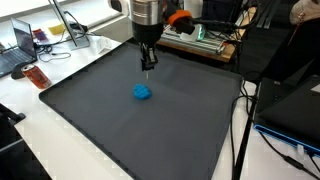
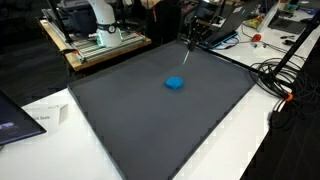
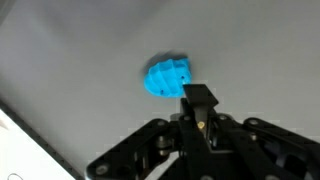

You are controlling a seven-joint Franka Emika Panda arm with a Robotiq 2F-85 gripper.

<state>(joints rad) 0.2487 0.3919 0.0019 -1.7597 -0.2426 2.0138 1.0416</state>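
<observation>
A small blue lumpy object [image 1: 143, 92] lies near the middle of a dark grey mat [image 1: 100, 120]; it also shows as the blue object [image 2: 175, 83] on the mat [image 2: 130, 120]. My gripper [image 1: 149, 64] hangs above the mat, behind the object and clear of it, fingers closed on a thin, light stick that points down. It appears as the gripper [image 2: 187, 52] near the mat's far edge. In the wrist view the gripper [image 3: 200, 97] comes up from the bottom, its tip just beside the blue object [image 3: 167, 77] without touching it.
White table [image 1: 30, 140] surrounds the mat. A laptop [image 1: 15, 55] and an orange item [image 1: 37, 76] lie beside it. Cables [image 2: 275, 75], equipment racks [image 2: 100, 40] and a black stand [image 1: 280, 100] crowd the mat's borders.
</observation>
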